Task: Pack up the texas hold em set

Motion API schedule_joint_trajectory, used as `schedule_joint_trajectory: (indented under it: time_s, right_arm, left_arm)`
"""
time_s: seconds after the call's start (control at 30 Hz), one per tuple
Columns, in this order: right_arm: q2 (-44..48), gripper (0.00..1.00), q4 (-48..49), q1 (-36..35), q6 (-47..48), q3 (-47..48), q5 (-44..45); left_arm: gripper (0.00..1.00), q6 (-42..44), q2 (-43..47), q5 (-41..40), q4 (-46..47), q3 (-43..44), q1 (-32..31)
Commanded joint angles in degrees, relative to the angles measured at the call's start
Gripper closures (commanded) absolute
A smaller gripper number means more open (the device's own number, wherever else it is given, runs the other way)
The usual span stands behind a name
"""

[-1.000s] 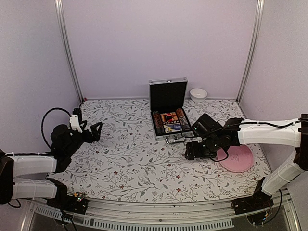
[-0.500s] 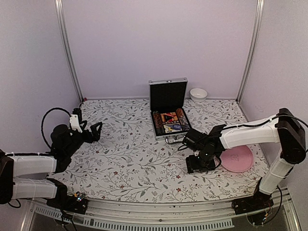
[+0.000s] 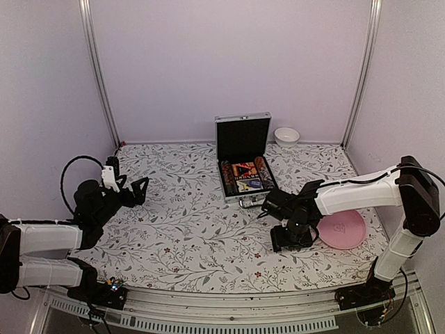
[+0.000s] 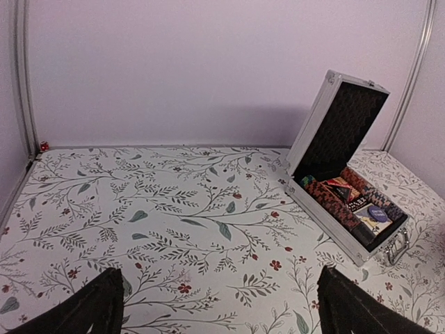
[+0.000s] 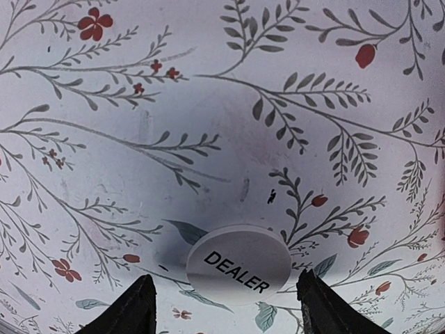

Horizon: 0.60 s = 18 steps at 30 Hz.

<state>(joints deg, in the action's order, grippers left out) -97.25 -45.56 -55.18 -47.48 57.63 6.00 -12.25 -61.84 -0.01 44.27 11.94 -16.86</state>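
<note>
Straddling the dealer button (image 5: 238, 264), the right gripper (image 5: 229, 309) stands part-open, empty — closing too high, it may skid off that thin button; left gripper (image 3: 141, 189) gapes empty.

The silver case (image 3: 242, 156) stands open at the table's (image 3: 181, 229) far middle, its black-lined lid upright and its metal handle facing near. Inside lie rows of dark chips (image 4: 332, 202) on edge, a deck (image 4: 344, 188) between them, and a blue disc (image 4: 376, 213). A white dealer button (image 5: 238, 263) lies flat on the table, outside the case.
</note>
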Motion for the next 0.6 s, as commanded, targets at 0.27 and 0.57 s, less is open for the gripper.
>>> schedule_joint_trajectory:
  time_s: [0.27,0.57]
  right_arm:
    - [-3.33,0.35,-0.95,-0.66,-0.62,1.76,2.48]
    - [-3.97,0.4,-2.17,-1.29,-1.95,1.57,3.31]
  left_arm:
    - [0.03,0.02,0.4,0.85,0.29,1.13,0.46]
    - [0.03,0.03,0.58,0.95,0.38,1.06,0.45]
